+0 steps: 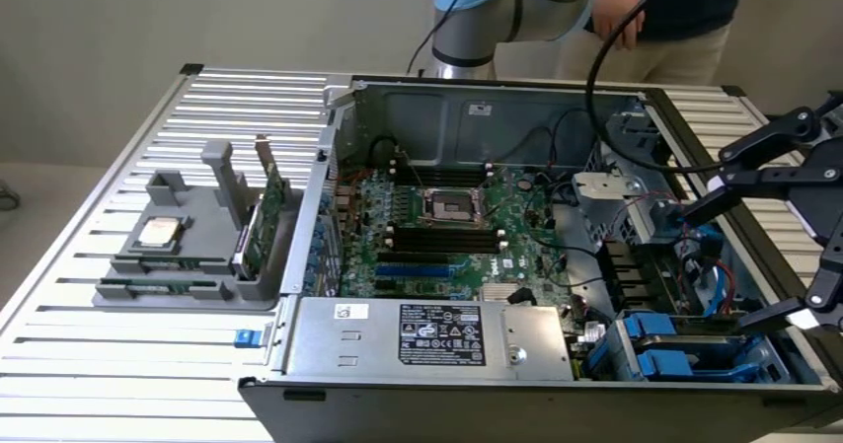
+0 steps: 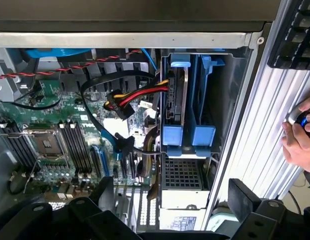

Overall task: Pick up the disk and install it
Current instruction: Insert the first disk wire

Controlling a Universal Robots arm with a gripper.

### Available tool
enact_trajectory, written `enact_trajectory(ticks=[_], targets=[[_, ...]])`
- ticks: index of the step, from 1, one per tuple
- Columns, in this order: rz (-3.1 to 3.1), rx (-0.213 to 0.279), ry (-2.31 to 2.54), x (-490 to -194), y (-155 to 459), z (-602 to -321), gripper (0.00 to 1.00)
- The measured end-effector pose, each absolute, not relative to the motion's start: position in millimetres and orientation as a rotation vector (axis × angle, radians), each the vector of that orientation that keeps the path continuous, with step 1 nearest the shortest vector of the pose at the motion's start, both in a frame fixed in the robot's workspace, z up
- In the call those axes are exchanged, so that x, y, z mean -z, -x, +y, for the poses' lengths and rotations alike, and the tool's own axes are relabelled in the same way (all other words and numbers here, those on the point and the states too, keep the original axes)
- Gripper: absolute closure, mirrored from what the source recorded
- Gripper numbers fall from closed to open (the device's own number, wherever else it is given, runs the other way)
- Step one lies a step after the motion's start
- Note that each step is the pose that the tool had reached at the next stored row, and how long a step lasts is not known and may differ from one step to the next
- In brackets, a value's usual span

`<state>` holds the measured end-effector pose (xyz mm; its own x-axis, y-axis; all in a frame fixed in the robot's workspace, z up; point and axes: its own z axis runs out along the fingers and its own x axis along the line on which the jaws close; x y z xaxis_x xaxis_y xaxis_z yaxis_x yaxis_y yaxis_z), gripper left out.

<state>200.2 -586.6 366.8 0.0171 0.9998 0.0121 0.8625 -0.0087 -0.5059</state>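
Observation:
The disk (image 2: 174, 100) stands edge-on in its blue carrier bracket, seated in one slot of the drive bay, with red, yellow and black cables running to it. In the exterior view the blue carriers (image 1: 678, 339) lie in the case's front corner at the exterior view's right. My gripper (image 1: 731, 263) hangs above that corner of the open computer case (image 1: 435, 103), its black fingers (image 1: 777, 315) spread wide. My gripper (image 2: 172, 200) is open in the wrist view too, with nothing between its fingertips (image 2: 102, 192), a short way off the bay.
A grey holder (image 1: 197, 265) on the slatted table (image 1: 106, 364) carries a small silver chip (image 1: 161, 231) and a green card (image 1: 270, 211). The power supply (image 1: 428, 336) sits along the case's front. A person (image 1: 678, 24) stands behind; a hand (image 2: 297, 140) rests on the table beside the case.

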Motion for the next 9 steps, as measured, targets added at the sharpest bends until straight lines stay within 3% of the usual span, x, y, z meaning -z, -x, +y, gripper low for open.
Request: enact_trajectory(ticks=[4, 9], targets=[[-1.928, -0.454, 1.948, -367, -194, -587, 0.01], [-1.931, -0.428, 1.941, -367, -180, -587, 0.01]])
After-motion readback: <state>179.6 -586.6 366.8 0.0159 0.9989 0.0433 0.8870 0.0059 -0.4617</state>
